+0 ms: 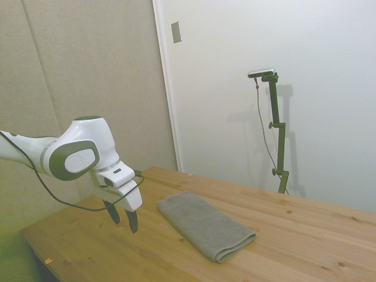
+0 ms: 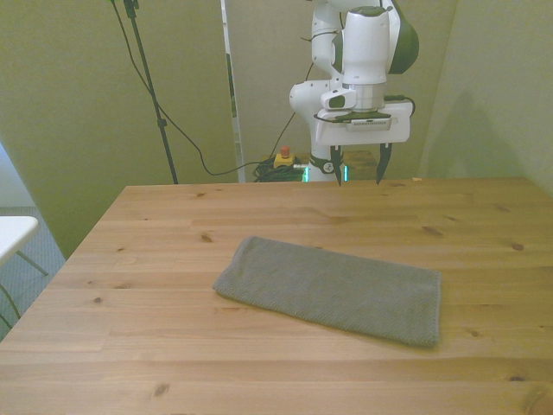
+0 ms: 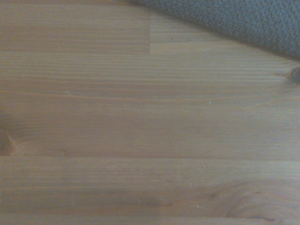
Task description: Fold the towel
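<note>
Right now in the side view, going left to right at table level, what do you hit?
gripper, open and above bare table → towel, lying flat and layered, apart from the gripper.

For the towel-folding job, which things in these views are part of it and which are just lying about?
Part of the job:
- the towel, lying flat in an oblong, layered at one end
- the gripper, open, above bare wood, not touching the towel
- the wooden table under it

Just there:
- red-topped button behind the table
- wall plate
</note>
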Controlling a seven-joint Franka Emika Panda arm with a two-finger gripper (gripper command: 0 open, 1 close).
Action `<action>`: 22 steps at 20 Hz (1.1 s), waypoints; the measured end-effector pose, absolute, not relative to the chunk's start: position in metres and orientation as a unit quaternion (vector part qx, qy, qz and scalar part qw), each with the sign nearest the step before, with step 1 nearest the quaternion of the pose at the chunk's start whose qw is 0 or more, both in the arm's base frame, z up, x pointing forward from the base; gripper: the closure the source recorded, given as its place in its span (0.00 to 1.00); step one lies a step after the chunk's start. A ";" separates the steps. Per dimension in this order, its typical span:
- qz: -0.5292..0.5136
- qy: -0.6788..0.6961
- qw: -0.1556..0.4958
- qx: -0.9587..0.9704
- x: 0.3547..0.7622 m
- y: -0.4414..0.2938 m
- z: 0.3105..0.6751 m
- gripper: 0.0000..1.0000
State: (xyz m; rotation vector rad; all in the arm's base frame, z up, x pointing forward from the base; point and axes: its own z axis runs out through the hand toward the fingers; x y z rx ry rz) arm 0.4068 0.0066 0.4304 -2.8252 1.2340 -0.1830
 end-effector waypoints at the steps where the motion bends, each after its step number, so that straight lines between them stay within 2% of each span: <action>1: -0.059 0.400 0.027 -0.914 0.407 0.006 0.430 0.00; 5: -0.067 0.409 0.035 -0.909 0.414 0.008 0.438 0.00; 9: -0.085 0.440 0.006 -0.894 0.433 0.033 0.443 0.00; 16: -0.095 0.483 -0.038 -0.870 0.506 0.064 0.437 0.00; 22: -0.117 0.501 -0.078 -0.854 0.552 0.128 0.430 0.00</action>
